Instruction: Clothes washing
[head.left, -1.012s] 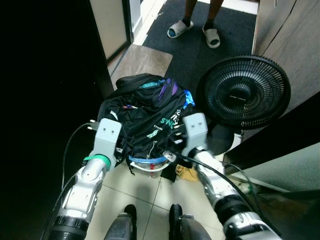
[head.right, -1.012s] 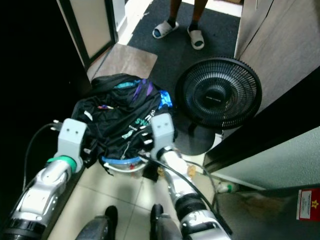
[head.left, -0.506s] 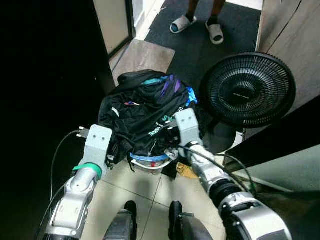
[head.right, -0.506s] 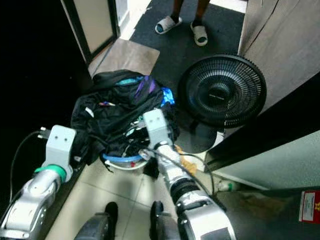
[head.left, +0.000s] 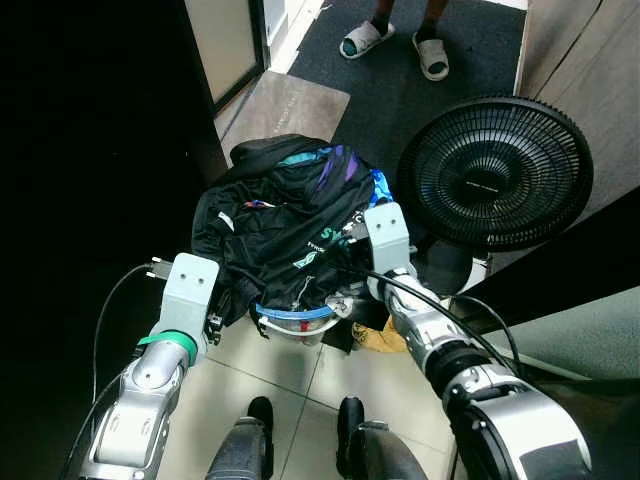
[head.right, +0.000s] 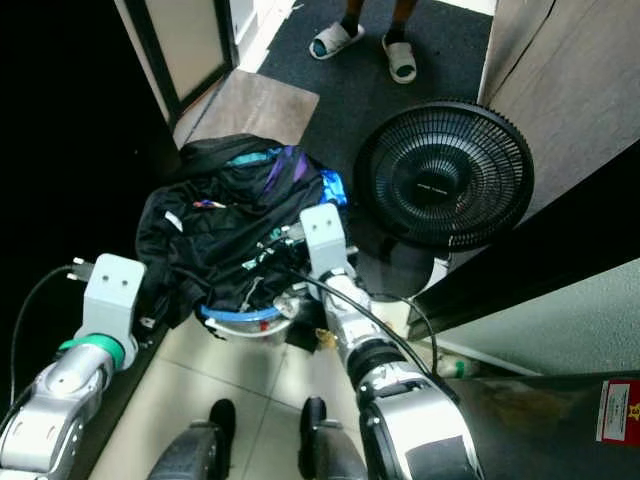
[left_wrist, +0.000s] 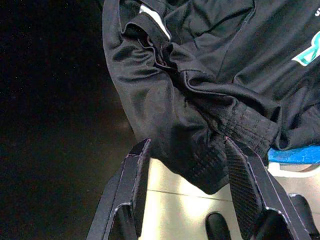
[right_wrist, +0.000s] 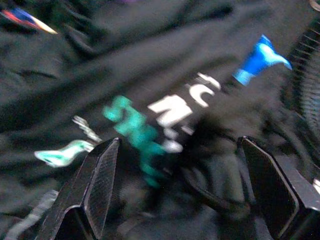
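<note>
Reaching both claws into the heaped laundry basket on the floor.

The left claw (left_wrist: 185, 200), fingers spread wide, straddles a black garment's hem (left_wrist: 210, 150) at the pile's 8 o'clock edge, holding nothing. The right claw (right_wrist: 175, 165), equally wide and empty, hovers over the clothes pile (head.left: 290, 220) at 3 o'clock. Risk: the overfilled basket (head.left: 295, 322) may tip, or cloth may slip out near the fan (head.left: 495, 172).

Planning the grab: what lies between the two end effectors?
The heap of black clothes piled in the blue-rimmed basket, per both eye views.
</note>
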